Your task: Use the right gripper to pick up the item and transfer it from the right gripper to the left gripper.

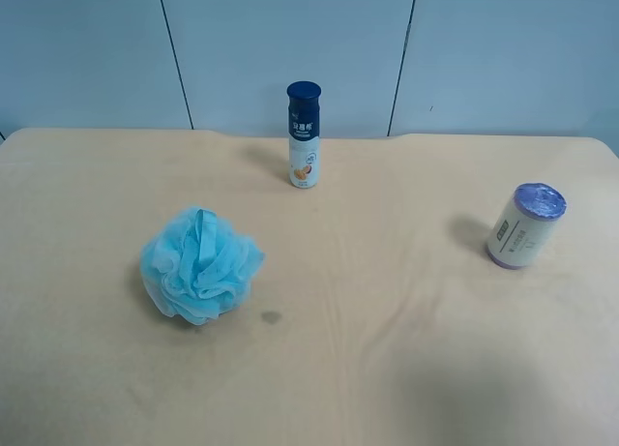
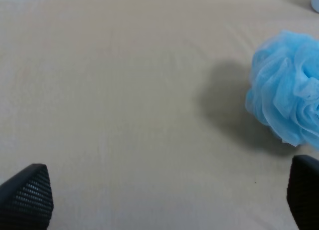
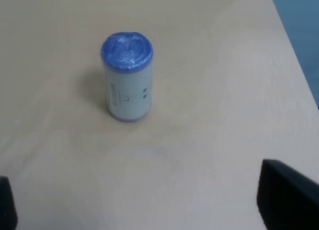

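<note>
High view, table point(image 1: 387, 349): pale wood grain, running back to a blue-grey panelled wall point(image 1: 290, 40).
High view, item point(image 1: 525, 226): stands on one end near the view's right edge. It has a cream label round its side and a lavender end facing up, and it touches nothing but the table.
High view, bottle point(image 1: 304, 134): upright at the far edge, with a navy cap and white body, well apart from the item.
High view, pouf point(image 1: 201, 264): light-blue ruffles in the view's left half, nearer the camera than the bottle.
High view, stain point(image 1: 271, 317): a small dark mark on the wood just beside the pouf.
Right wrist view, my right gripper point(image 3: 139, 182): only the tips of my two black fingers show, at opposite edges of the frame. They are spread wide, with bare table between them and nothing in their grasp.
Right wrist view, item: upright ahead of my fingers and apart from both. The print on its label is too blurred to read.
Right wrist view, table: a rounded corner of the top shows beyond the item.
Left wrist view, my left gripper point(image 2: 169, 165): fingers wide apart, ribbed tips, holding nothing.
Left wrist view, pouf: just ahead of one of my fingers, with its shadow on the table. The ruffles seem just clear of that tip, though I cannot be sure.
</note>
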`<state>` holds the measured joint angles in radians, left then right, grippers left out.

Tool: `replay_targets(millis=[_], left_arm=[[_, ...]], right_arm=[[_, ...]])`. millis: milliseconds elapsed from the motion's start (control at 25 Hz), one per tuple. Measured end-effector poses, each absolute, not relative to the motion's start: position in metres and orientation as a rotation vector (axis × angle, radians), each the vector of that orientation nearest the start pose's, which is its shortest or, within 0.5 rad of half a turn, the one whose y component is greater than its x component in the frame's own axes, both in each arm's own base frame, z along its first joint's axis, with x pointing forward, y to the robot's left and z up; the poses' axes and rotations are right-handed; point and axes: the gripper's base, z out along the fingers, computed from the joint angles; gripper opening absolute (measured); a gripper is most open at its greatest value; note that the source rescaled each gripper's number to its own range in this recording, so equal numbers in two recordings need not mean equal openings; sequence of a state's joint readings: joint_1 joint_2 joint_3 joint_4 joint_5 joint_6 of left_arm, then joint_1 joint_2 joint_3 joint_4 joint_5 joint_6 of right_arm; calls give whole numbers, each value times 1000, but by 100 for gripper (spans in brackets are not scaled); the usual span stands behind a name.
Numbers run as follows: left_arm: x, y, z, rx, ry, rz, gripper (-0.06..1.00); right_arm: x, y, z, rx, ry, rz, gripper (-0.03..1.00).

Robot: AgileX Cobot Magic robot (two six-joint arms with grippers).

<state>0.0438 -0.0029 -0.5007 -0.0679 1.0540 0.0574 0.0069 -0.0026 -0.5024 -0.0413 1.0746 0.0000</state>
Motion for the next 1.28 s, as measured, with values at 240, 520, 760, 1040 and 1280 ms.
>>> replay_targets(millis=[240, 520, 760, 1040, 1280], left_arm=[[-5, -6, 278, 17, 2032, -17, 85], [-5, -6, 278, 17, 2032, -17, 85], [-5, -6, 278, 17, 2032, -17, 85], [-5, -6, 278, 17, 2032, -17, 85], [-5, -6, 278, 17, 2032, -17, 85]], right_arm=[[-6, -3, 277, -5, 2053, -45, 83], [-6, -3, 277, -5, 2053, -45, 83], [-6, -3, 277, -5, 2053, -45, 83], [-6, -3, 277, -5, 2053, -45, 83], [-6, -3, 277, -5, 2053, -45, 83]])
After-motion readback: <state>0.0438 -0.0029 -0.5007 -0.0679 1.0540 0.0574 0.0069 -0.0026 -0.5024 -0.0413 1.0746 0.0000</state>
